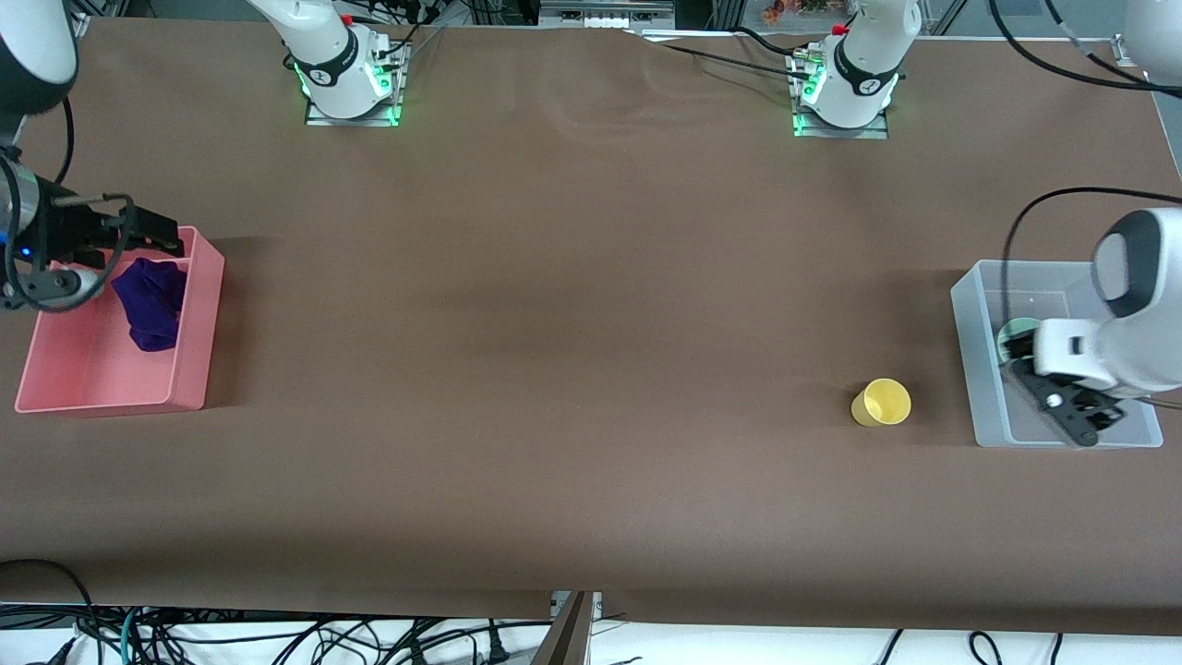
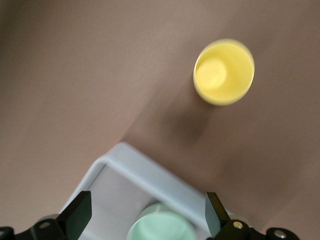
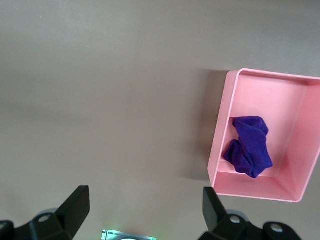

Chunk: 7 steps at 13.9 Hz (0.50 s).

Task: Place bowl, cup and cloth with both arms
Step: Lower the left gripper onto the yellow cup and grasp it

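The purple cloth [image 1: 148, 303] lies bunched in the pink tray [image 1: 199, 351] at the right arm's end of the table; it also shows in the right wrist view [image 3: 250, 147]. My right gripper [image 1: 155, 236] is open and empty, up over the tray's edge. The mint-green bowl [image 1: 1016, 331] sits in the clear bin [image 1: 970, 360] at the left arm's end. My left gripper [image 1: 1062, 402] is open over the bin, with the bowl [image 2: 162, 227] between its spread fingers but not touched. The yellow cup [image 1: 882, 403] stands upright on the table beside the bin, and also shows in the left wrist view [image 2: 223, 72].
The two arm bases with green lights [image 1: 351, 88] [image 1: 845, 92] stand along the table's edge farthest from the front camera. The brown table [image 1: 554, 323] stretches between the tray and the bin. Cables hang below the table's near edge.
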{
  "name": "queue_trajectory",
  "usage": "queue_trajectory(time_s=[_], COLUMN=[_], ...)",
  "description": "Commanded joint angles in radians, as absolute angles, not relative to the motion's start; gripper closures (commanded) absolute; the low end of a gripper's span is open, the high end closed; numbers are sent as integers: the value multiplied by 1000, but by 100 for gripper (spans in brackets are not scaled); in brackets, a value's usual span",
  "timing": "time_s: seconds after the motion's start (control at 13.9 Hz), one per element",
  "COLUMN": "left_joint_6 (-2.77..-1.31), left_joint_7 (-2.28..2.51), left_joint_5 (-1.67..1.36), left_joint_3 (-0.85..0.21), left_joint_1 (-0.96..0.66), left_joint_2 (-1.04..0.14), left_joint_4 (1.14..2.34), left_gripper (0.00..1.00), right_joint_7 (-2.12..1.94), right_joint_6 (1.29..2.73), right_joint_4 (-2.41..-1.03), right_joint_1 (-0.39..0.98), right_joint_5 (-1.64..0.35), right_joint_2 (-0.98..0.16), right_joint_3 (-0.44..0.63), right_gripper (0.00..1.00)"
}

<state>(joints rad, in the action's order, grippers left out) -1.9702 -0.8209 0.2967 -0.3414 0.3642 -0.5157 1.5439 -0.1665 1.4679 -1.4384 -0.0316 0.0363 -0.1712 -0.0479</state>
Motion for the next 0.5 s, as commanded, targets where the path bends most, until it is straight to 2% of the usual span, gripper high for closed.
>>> queue_trajectory(time_s=[0.0, 0.29, 0.43], left_joint_6=[-1973, -1985, -2043], left_joint_7=[-566, -382, -382], left_joint_5=[256, 258, 271], left_joint_3=[-337, -337, -334], left_joint_1=[296, 233, 239], left_joint_2=[-586, -616, -635], left_joint_4=[1522, 1522, 1537], left_gripper=[0, 0, 0], right_joint_7=[-170, -169, -154], right_joint_6=[1479, 1482, 1473], right_joint_4=[-1447, -1447, -1447], right_joint_1=[-43, -43, -43], right_joint_5=[48, 49, 40], right_joint_2=[-120, -75, -74], right_joint_3=[-32, -26, -23], right_gripper=[0, 0, 0])
